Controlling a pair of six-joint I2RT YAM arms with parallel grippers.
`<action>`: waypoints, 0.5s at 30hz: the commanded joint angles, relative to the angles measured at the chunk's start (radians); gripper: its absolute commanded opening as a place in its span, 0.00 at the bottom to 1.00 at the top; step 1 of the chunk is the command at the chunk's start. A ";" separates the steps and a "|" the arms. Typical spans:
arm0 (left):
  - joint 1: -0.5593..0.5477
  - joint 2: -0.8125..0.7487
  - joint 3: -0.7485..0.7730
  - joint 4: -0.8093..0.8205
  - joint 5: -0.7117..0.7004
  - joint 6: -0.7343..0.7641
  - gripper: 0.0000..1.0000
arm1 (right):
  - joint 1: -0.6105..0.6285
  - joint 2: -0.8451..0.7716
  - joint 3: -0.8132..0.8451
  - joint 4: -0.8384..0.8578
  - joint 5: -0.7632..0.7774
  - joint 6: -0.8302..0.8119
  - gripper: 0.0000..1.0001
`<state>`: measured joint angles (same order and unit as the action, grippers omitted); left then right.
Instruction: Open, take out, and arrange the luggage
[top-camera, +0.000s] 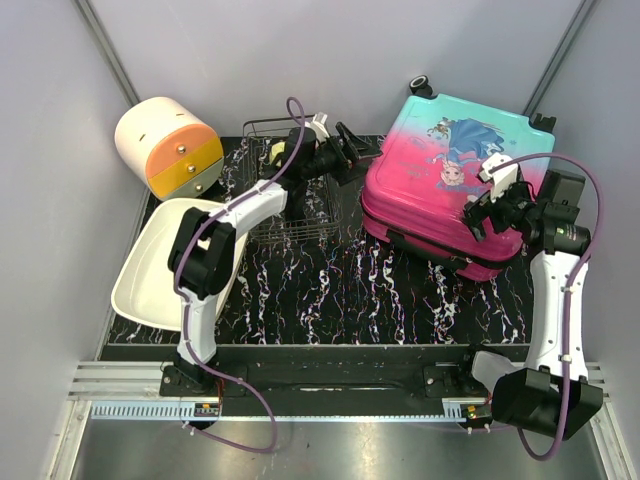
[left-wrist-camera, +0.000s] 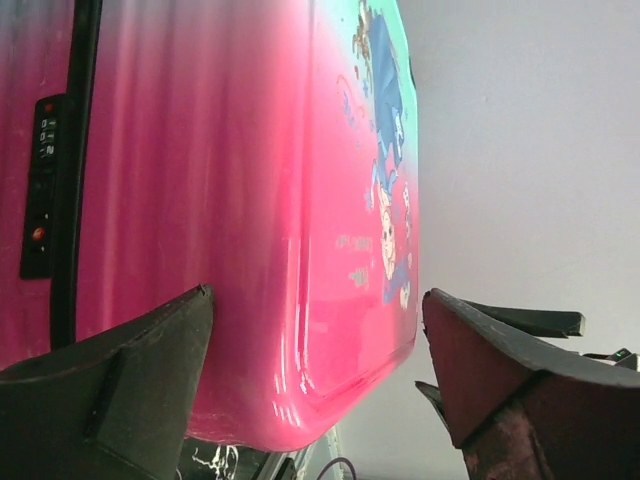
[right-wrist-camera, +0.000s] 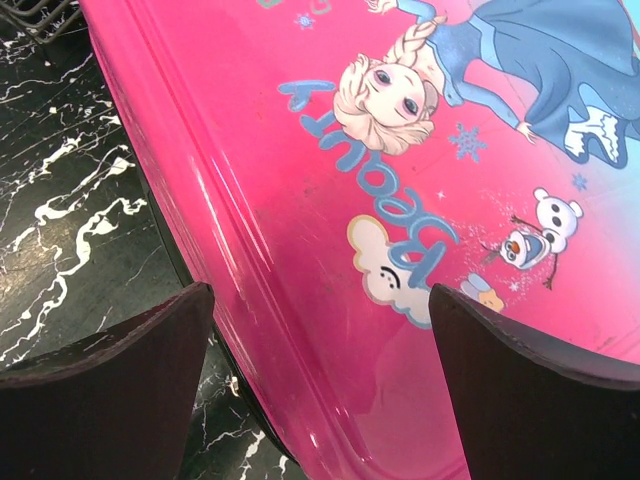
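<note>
Luggage (top-camera: 450, 185) lies shut, lid up, on the desk (top-camera: 340, 290), right rear. My left end effector (top-camera: 348, 152) and right end effector (top-camera: 492, 198) gape empty. Glossy shell looks stiff and slippery; I'd take the zipper seam (top-camera: 415, 245).

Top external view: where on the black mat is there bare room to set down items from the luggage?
Free: the mat strip in front of the wire basket and luggage, between the white tray and the right arm. Crowded: the back row, where round box, basket and luggage stand close.
</note>
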<state>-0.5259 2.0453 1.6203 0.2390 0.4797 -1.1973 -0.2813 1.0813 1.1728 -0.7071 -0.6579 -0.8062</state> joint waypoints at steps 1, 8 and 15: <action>-0.057 -0.060 0.033 0.120 0.082 -0.033 0.87 | 0.014 -0.008 -0.016 0.026 -0.028 -0.030 0.98; -0.089 -0.100 0.040 0.094 0.086 -0.111 0.82 | 0.034 -0.008 -0.021 0.037 -0.097 -0.021 0.99; -0.057 -0.258 -0.198 -0.056 -0.073 -0.028 0.99 | 0.057 -0.006 -0.038 0.041 -0.092 -0.034 0.99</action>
<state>-0.5789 1.9255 1.5234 0.2031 0.4644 -1.2465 -0.2352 1.0813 1.1500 -0.6994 -0.7277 -0.8200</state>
